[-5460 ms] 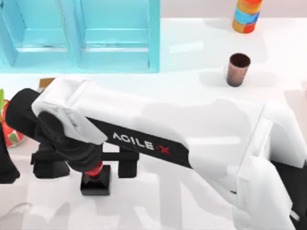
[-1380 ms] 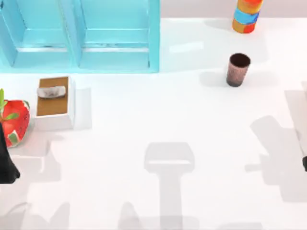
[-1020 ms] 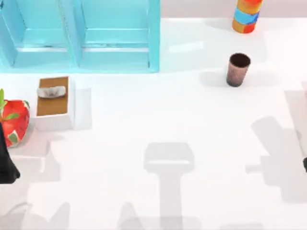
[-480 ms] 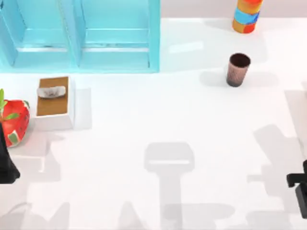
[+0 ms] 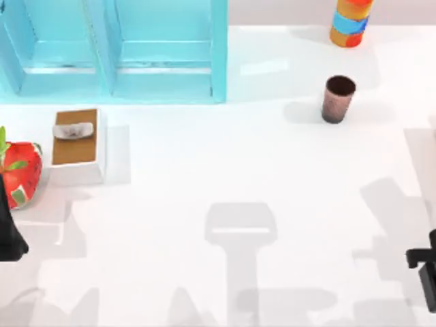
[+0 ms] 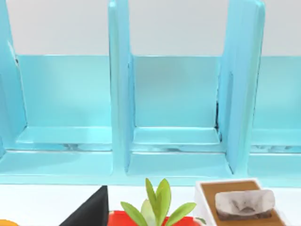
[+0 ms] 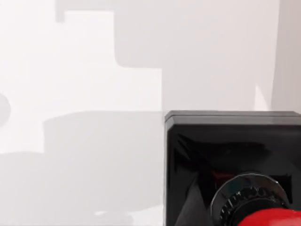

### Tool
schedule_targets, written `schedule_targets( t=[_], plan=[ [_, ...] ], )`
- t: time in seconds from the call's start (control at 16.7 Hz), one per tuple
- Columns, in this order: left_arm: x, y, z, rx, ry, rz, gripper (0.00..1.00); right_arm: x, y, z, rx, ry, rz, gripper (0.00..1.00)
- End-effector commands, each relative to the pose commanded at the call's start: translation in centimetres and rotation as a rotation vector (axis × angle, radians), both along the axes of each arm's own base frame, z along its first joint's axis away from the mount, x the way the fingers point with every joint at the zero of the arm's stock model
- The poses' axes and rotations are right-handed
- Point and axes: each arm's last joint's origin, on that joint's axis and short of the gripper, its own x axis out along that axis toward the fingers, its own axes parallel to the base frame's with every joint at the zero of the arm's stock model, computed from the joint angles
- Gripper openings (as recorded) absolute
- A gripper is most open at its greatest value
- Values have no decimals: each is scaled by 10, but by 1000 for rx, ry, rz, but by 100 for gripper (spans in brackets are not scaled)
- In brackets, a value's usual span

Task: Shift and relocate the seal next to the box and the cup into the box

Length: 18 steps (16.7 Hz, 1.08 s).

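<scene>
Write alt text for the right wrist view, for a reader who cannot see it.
Close view of the seal, its glossy black cube-shaped base topped by a red round knob at the picture's edge. Around it lies the white table, crossed by soft grey shadows.

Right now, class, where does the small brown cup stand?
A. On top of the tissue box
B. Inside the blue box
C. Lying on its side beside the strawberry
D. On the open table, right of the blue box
D. In the top view the cup stands upright on the bare table, apart from and to the right of the blue box.
</scene>
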Motion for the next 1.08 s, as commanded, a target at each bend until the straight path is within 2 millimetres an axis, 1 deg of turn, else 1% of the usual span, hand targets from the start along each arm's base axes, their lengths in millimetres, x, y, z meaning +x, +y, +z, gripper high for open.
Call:
schedule_targets(
  t=[0.6, 0.66, 1.08],
  plan=[
    [0, 0, 0, 0, 0, 0, 100, 0, 0, 0, 0, 0, 0, 98],
    [0, 0, 0, 0, 0, 0, 100, 0, 0, 0, 0, 0, 0, 100],
    [0, 0, 0, 0, 0, 0, 100, 0, 0, 0, 0, 0, 0, 100]
  ],
)
